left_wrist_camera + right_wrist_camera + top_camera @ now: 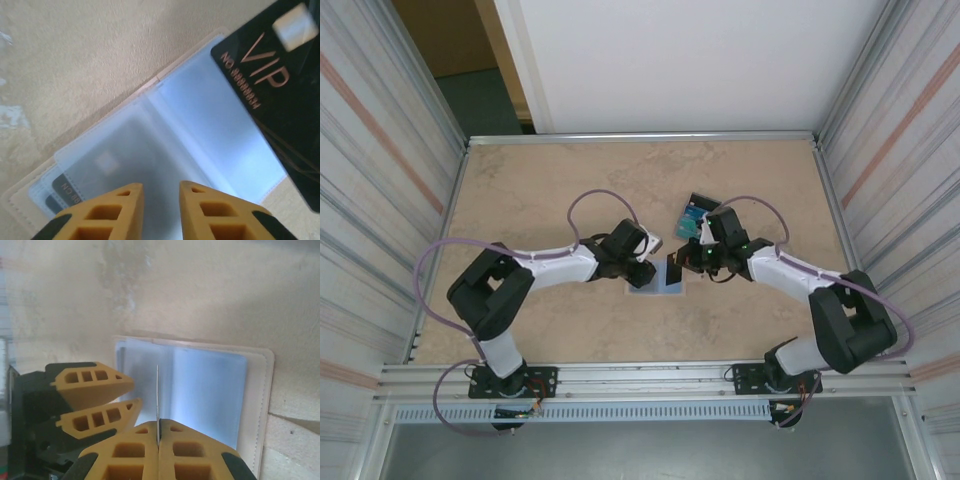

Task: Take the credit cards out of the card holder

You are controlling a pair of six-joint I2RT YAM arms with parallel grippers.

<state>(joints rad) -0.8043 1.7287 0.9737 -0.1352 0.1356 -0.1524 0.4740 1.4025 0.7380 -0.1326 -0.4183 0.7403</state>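
Right jaws: pinched shut on the black card (pixel 272 95), gripped by one edge and held upright over the open card holder (pixel 210 390). From my right wrist the card reads as a thin vertical line. Whether its far edge is fully clear of the sleeve, I cannot tell.

Left jaws: a narrow gap, nothing between them, poised low over the holder's clear sleeves, just beside the right pair.

Holder: lies open, pale blue face up, on the counter (pixel 550 190), near the middle, between my two arms.

Done, as I judge it: a small pile of cards (pixel 693 214), teal on top with a dark one beneath, lies out on the counter just far of my right wrist. One more is in hand.

Left to do: at least one dark card (pixel 64 187) sits inside a clear sleeve at the holder's edge; another may lie under it. Roughly halfway, by my estimate.
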